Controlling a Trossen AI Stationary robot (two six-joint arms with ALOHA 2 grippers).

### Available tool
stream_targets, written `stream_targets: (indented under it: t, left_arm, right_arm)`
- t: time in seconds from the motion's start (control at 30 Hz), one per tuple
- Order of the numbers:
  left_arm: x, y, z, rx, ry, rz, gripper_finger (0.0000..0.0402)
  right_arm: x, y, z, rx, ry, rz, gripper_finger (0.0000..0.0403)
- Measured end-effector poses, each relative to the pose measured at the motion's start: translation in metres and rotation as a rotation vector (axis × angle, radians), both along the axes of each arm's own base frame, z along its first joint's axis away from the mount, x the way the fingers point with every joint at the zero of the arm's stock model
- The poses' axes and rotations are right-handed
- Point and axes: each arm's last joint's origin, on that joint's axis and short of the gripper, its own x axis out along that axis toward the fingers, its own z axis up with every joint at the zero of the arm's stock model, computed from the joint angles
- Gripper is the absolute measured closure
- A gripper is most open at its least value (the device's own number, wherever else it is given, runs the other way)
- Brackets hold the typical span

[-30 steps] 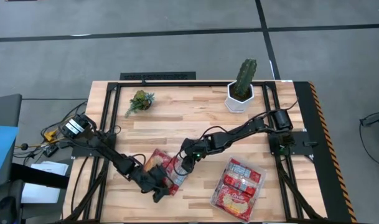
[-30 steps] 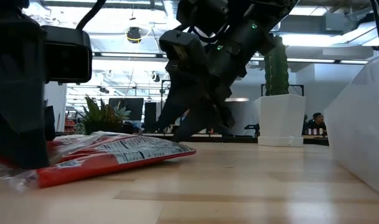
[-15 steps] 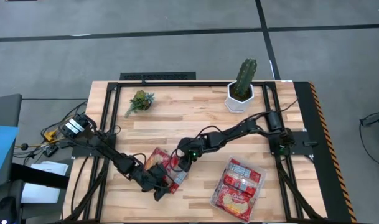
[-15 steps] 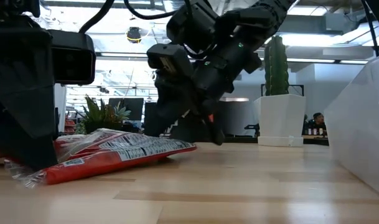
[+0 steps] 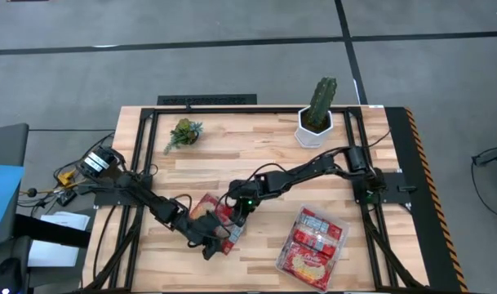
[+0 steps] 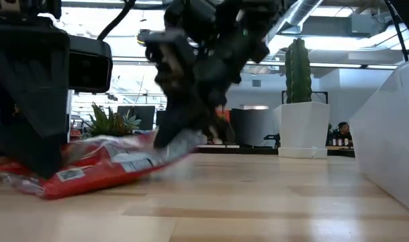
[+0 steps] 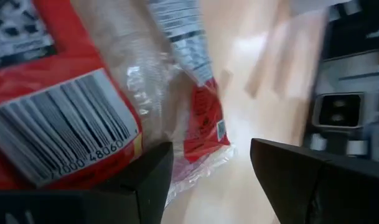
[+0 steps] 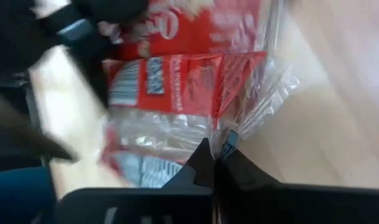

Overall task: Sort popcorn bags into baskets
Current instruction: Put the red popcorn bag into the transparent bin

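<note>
A small pile of red popcorn bags (image 5: 214, 219) lies on the wooden table, left of the middle. My right gripper (image 5: 235, 217) reaches in from the right and is shut on the top bag (image 8: 177, 93) at its right end. My left gripper (image 5: 213, 245) stands open at the pile's near side. Its fingers straddle a barcode-printed bag's corner (image 7: 205, 134). The basket, a clear tray (image 5: 339, 233), stands at the near right with several bags (image 5: 309, 245) lying flat in it. My right gripper pinches the top bag's clear sealed edge (image 8: 231, 142) between its two shut fingers. It comes slanting down from the table's right. The held end (image 6: 185, 142) is raised off the table, and the rest of the bag slopes down onto the pile. My left gripper is close over the bags; whether it touches them I cannot tell.
A white pot with a cactus (image 5: 317, 122) stands at the far right, and a small green plant (image 5: 184, 132) at the far left. In the low view the tray's wall (image 6: 392, 134) rises at the right. Bare wood lies between pile and tray.
My right gripper has moved a little toward the table's left over the pile and has shut on the top bag's end. That end now stands raised off the table, while the bag's other end stays on the pile.
</note>
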Motion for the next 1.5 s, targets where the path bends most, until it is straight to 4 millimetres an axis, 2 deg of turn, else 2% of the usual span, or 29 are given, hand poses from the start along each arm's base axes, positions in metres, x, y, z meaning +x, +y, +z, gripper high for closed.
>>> stream_targets:
  t: [0.1, 0.2, 0.37, 0.5, 0.57, 0.67, 0.77, 0.97, 1.2, 1.3, 1.5]
  left_arm:
    - [0.0, 0.005, 0.018, -0.026, -0.038, -0.023, 0.0189]
    - [-0.003, 0.011, 0.041, -0.054, -0.102, -0.019, 0.0189]
    - [-0.017, 0.02, 0.079, -0.046, -0.201, -0.017, 0.0189]
    - [-0.029, 0.029, 0.104, -0.014, -0.289, 0.01, 0.0189]
    - [-0.035, 0.034, 0.113, 0.013, -0.317, 0.027, 0.0189]
    - [-0.042, 0.039, 0.121, 0.064, -0.334, 0.059, 0.0189]
    - [-0.046, 0.044, 0.122, 0.103, -0.318, 0.09, 0.0189]
    - [-0.049, 0.046, 0.117, 0.147, -0.268, 0.099, 0.0189]
    - [-0.049, 0.047, 0.112, 0.169, -0.231, 0.109, 0.0189]
    - [-0.049, 0.048, 0.111, 0.186, -0.22, 0.123, 0.0189]
    - [-0.049, 0.051, 0.11, 0.199, -0.213, 0.139, 0.0189]
  right_arm:
    - [0.0, -0.004, 0.023, -0.004, -0.041, 0.0, 0.0396]
    - [-0.01, -0.012, 0.045, -0.02, -0.036, 0.005, 0.0393]
    - [-0.035, -0.025, 0.088, -0.12, -0.034, 0.025, 0.0397]
    - [-0.063, -0.027, 0.128, -0.196, -0.065, 0.098, 0.0396]
    - [-0.082, -0.024, 0.146, -0.236, -0.074, 0.19, 0.0398]
    - [-0.108, -0.015, 0.171, -0.278, -0.118, 0.34, 0.0395]
    - [-0.132, -0.004, 0.187, -0.298, -0.137, 0.461, 0.0387]
    - [-0.162, 0.021, 0.191, -0.34, -0.077, 0.669, 0.039]
    - [-0.201, 0.028, 0.174, -0.381, 0.319, 0.791, 0.0387]
    - [-0.205, 0.03, 0.169, -0.391, 0.352, 0.827, 0.0388]
    - [-0.201, 0.036, 0.169, -0.401, 0.272, 0.864, 0.0382]
